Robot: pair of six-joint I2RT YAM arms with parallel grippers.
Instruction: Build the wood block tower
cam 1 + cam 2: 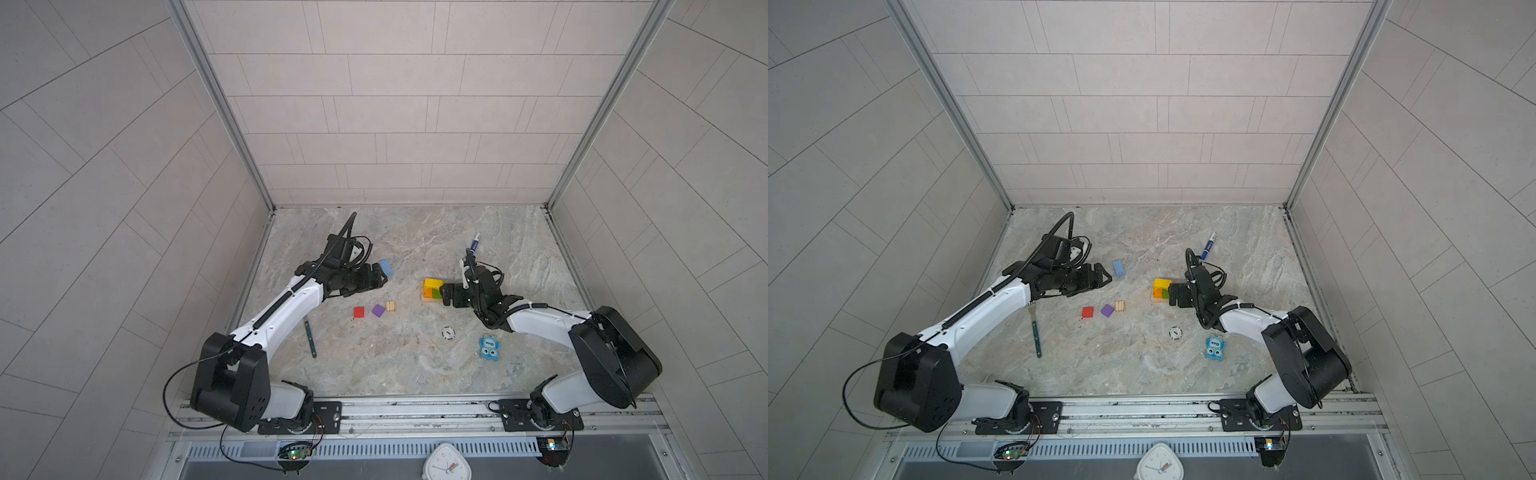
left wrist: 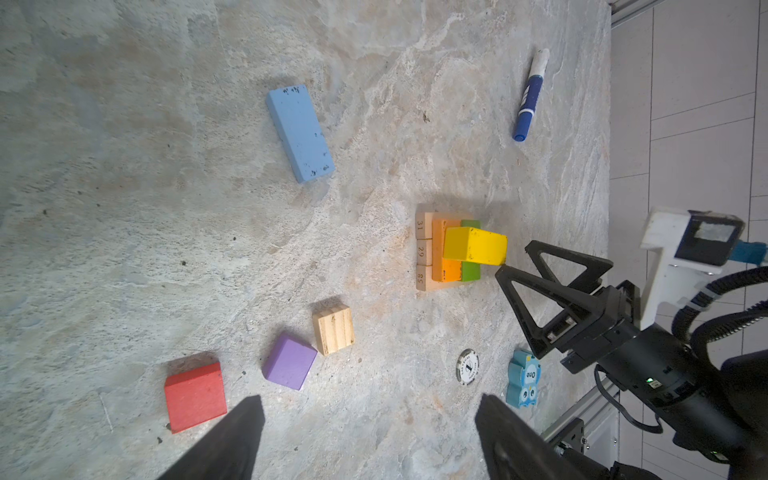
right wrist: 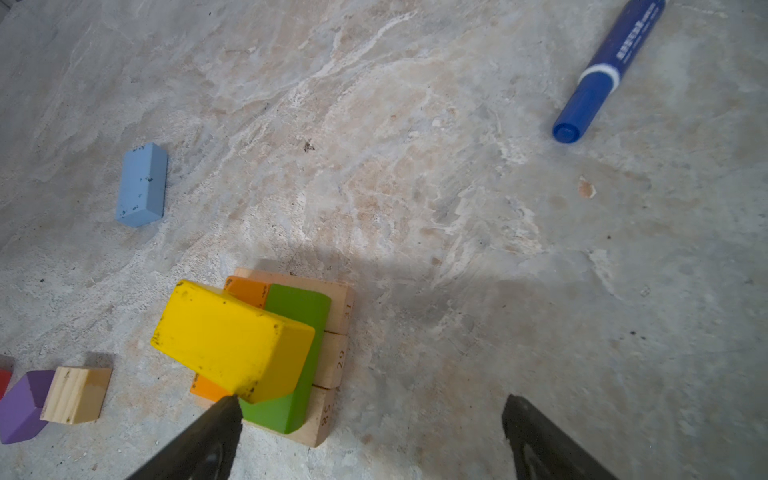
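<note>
Tower of wood blocks (image 1: 432,289) stands right of centre in both top views, its yellow oblong wooden bar (image 3: 232,336) askew across the orange bar (image 3: 245,291) and green bar (image 3: 297,316); the wide-open, empty right gripper (image 3: 372,403) beside it should, I judge, square it gently without shoving the tan base (image 3: 338,361).

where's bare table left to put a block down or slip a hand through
Bare: the far strip between blue block and marker; the near middle between cube row, chip and front rail. Crowded: around the tower, with the right gripper close beside it.
</note>
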